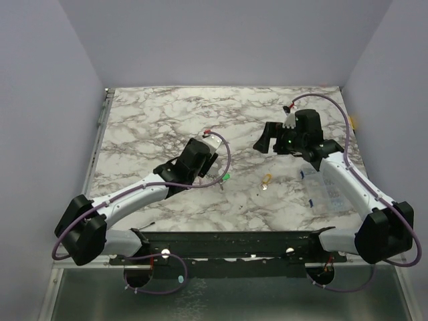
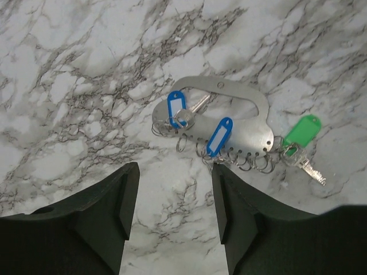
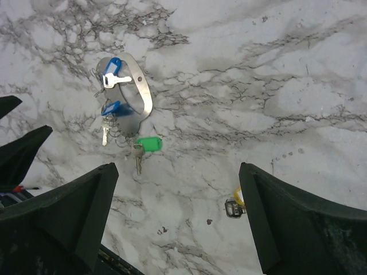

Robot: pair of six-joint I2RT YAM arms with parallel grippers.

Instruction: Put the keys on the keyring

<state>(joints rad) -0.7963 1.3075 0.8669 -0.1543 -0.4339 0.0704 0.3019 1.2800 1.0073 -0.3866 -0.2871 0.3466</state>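
Note:
The keyring (image 2: pixel 241 129) is a flat silvery oval plate with a row of small rings, lying on the marble. Two blue-tagged keys (image 2: pixel 175 106) rest on it, and a green-tagged key (image 2: pixel 302 130) hangs off its right end. My left gripper (image 2: pixel 175 195) hovers just short of it, open, with only bare marble between the fingers. The right wrist view has the keyring (image 3: pixel 140 91) and the green key (image 3: pixel 149 144) at upper left. A yellow key (image 3: pixel 236 201) lies apart, beside the right finger of my open right gripper (image 3: pixel 178 195). From above, the left gripper (image 1: pixel 212 167) hides most of the keyring.
A clear plastic box (image 1: pixel 328 190) lies by the right arm's forearm. The right gripper (image 1: pixel 264 137) is held above the table's far right half. The yellow key (image 1: pixel 266 181) and the green key (image 1: pixel 225 178) lie near mid-table. Walls enclose the marble top on three sides.

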